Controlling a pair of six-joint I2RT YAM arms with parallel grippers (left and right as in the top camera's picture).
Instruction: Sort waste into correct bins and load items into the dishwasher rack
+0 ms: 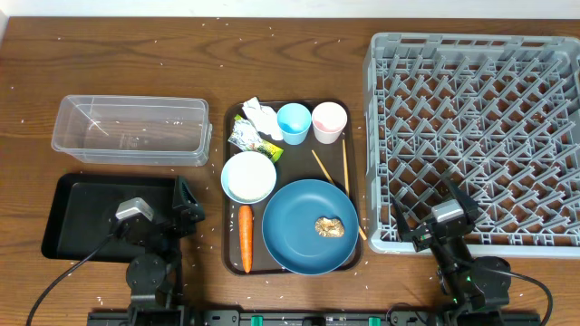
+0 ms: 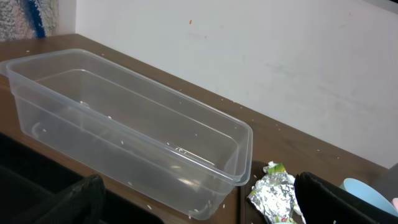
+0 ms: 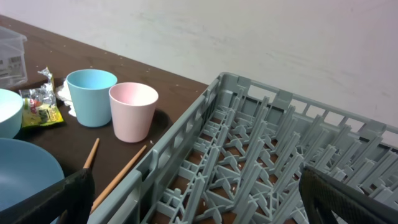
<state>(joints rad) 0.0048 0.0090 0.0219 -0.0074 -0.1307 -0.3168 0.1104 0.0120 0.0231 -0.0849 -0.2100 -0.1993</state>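
On the brown serving tray (image 1: 232,181) lie crumpled white paper (image 1: 259,114), a green-yellow wrapper (image 1: 246,134), a light blue cup (image 1: 294,122), a pale pink cup (image 1: 329,121), a white bowl (image 1: 248,176), an orange carrot (image 1: 245,238), two chopsticks (image 1: 344,165) and a blue plate (image 1: 310,225) bearing a brown lump (image 1: 329,226). The clear tub (image 1: 131,130) and black tray (image 1: 82,217) are at left, the grey rack (image 1: 480,136) at right. My left gripper (image 1: 184,206) is open over the black tray's right end. My right gripper (image 1: 428,215) is open over the rack's front left corner. Both are empty.
White rice grains are scattered over the wooden table (image 1: 127,54). In the left wrist view the tub (image 2: 124,124) and wrapper (image 2: 273,193) are close ahead. In the right wrist view the cups (image 3: 91,96) and chopsticks (image 3: 118,177) lie left of the rack wall (image 3: 161,168).
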